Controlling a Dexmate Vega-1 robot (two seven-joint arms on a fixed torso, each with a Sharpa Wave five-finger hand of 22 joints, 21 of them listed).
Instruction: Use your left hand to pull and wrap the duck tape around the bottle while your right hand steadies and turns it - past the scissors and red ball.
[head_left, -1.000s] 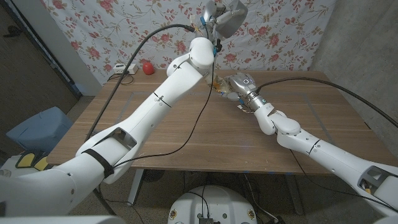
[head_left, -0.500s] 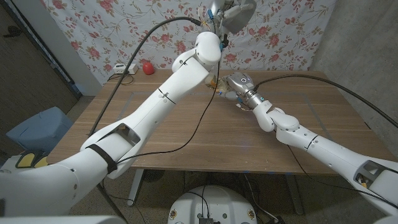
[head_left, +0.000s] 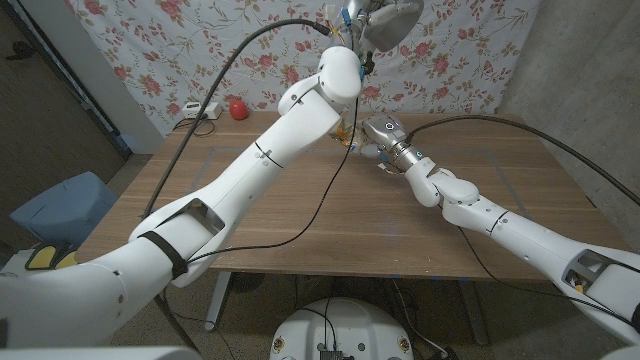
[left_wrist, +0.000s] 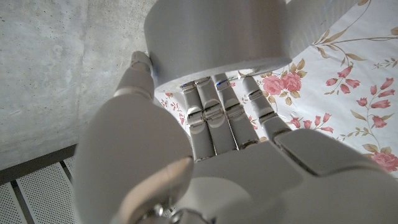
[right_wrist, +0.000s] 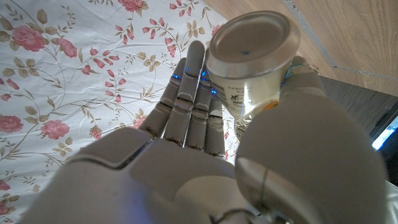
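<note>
Left hand (head_left: 372, 22), top centre of head view, raised high, fingers clasped around tape roll (left_wrist: 217, 34). Right hand (head_left: 385, 140), centre, fingers wrapped round bottle (right_wrist: 252, 59) above table (head_left: 300, 215). Red ball (head_left: 237, 107) upper left.

The duck tape (head_left: 388, 17) is cut off by the head view's top edge. The left arm (head_left: 300, 115) hides most of the bottle (head_left: 352, 137) (label print in the right wrist view too small to read).
</note>
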